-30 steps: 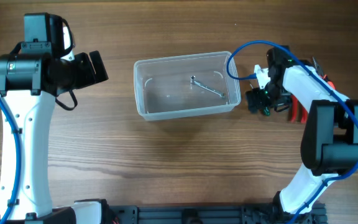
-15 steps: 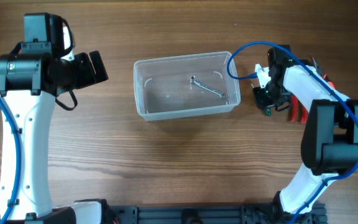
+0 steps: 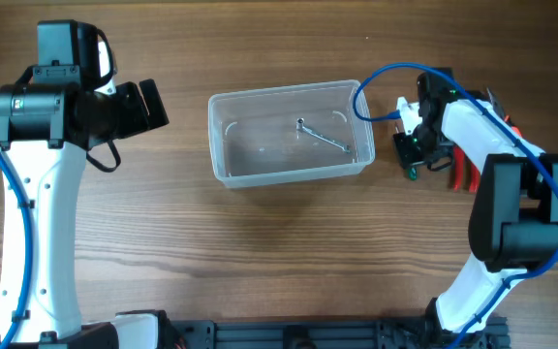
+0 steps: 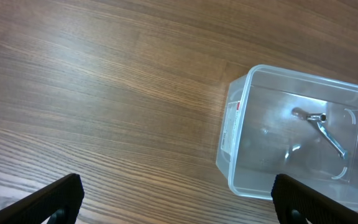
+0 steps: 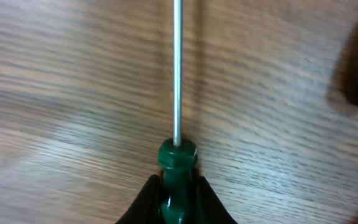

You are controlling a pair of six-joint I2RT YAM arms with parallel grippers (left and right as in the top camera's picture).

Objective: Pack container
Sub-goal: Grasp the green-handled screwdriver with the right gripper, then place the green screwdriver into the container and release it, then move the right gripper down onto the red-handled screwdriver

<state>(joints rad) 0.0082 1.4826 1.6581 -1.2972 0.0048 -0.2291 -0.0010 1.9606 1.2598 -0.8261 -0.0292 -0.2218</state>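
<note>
A: Where's the container (image 3: 260, 150)?

B: Middle of the table (image 3: 279, 262), a shade toward 12, long side running 9 to 3. One wrench (image 3: 323, 138) lies flat in its 3 o'clock half; the rest of the floor is bare.

A: Handling?

B: I'd say light, thin-walled and a bit flexy, with smooth plastic that likely slides on the wood if nudged. If it needs steadying, take the rim at the short 9 o'clock wall, by the white label (image 4: 232, 121). That end faces the left gripper (image 4: 176, 205).

A: Left gripper's state?

B: Fingers spread wide, nothing between them. It hangs well off at the container's 9 o'clock.

A: Right one?

B: Right gripper (image 5: 178, 196) is pinched on the green handle of a screwdriver (image 5: 177, 74), just outside the container's 3 o'clock wall. The shaft points away from the wrist. It looks slim, stiff and light. The grip sits near the handle's shaft end, so the shaft may swing.

A: Obstacles?

B: The 3 o'clock wall and rim stand between tool and floor, so it must clear them. The wrench sits right inside there; I'd aim toward 9. Red tools (image 3: 458, 173) lie at the gripper's 3 o'clock, partly under the arm.
</note>
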